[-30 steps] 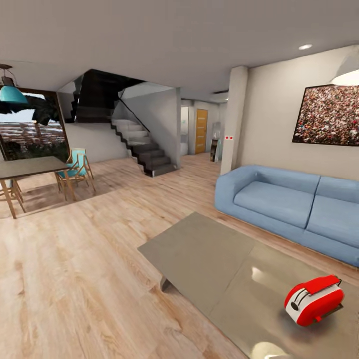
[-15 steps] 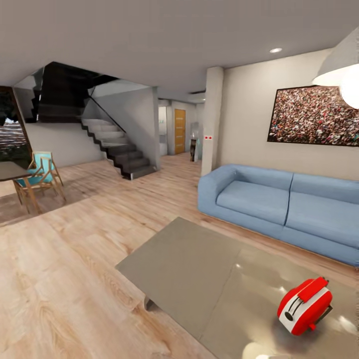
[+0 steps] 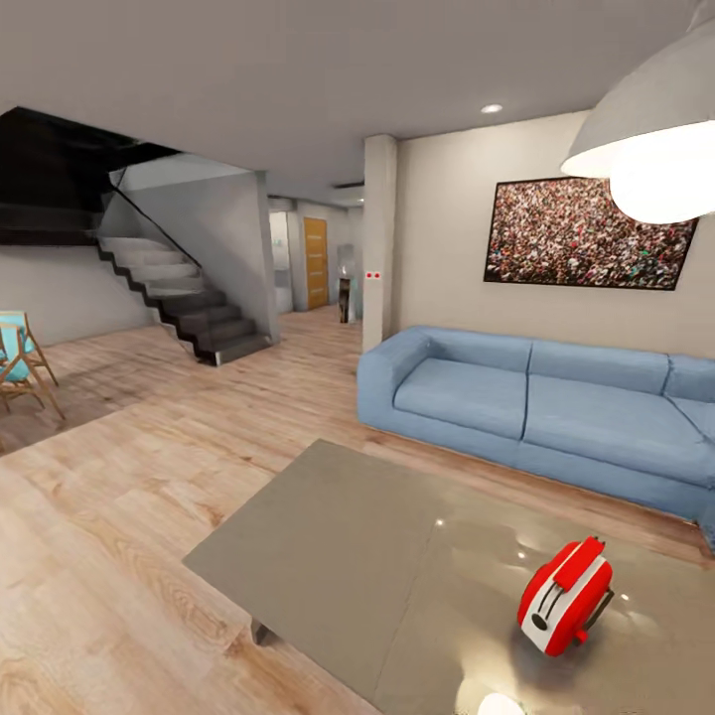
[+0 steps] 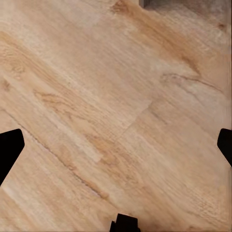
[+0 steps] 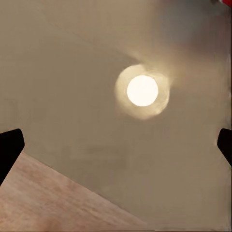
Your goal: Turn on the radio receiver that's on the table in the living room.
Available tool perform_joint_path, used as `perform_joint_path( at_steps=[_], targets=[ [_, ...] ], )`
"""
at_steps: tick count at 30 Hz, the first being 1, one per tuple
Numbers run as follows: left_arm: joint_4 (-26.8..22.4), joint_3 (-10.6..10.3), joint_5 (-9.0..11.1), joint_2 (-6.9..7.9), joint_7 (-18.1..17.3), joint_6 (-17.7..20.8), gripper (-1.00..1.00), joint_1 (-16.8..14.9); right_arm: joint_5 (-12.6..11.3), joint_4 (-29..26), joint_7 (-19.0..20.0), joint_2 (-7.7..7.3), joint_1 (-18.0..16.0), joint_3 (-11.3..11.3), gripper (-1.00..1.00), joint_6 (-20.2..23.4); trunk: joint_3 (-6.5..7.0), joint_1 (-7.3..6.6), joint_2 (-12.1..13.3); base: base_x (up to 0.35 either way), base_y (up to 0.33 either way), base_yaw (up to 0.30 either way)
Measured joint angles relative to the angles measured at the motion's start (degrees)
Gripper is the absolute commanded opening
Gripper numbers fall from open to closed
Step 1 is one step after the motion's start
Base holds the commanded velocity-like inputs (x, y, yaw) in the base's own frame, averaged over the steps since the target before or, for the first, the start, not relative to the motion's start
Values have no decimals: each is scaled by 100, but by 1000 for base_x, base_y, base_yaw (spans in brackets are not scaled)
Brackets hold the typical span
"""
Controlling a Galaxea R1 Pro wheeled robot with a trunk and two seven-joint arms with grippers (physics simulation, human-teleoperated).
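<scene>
Radio receiver (image 3: 564,598) near table (image 3: 338,556) edge

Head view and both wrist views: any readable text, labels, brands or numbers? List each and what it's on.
None can be read.
Radio receiver on the table: no legible brand or dial markings on its red and white body.
Crowd picture above the sofa: dense speckle, no words.
Pillar: two small red marks, too small to read.
Left wrist view: bare wood floor, no text.
</scene>
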Motion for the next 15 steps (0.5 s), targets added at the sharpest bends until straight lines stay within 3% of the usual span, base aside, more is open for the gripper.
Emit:
perform_joint_path(
  at_steps=[10,15],
  targets=[
    [0,19,0,9,0,-34,100,2,3,0,-25,-1,-1,-3,100,2,21,0,0,0,0,-275],
    [0,285,0,9,0,-33,100,1,-1,0,-25,-1,-1,-1,100,3,31,0,0,46,124,-275]
  ],
)
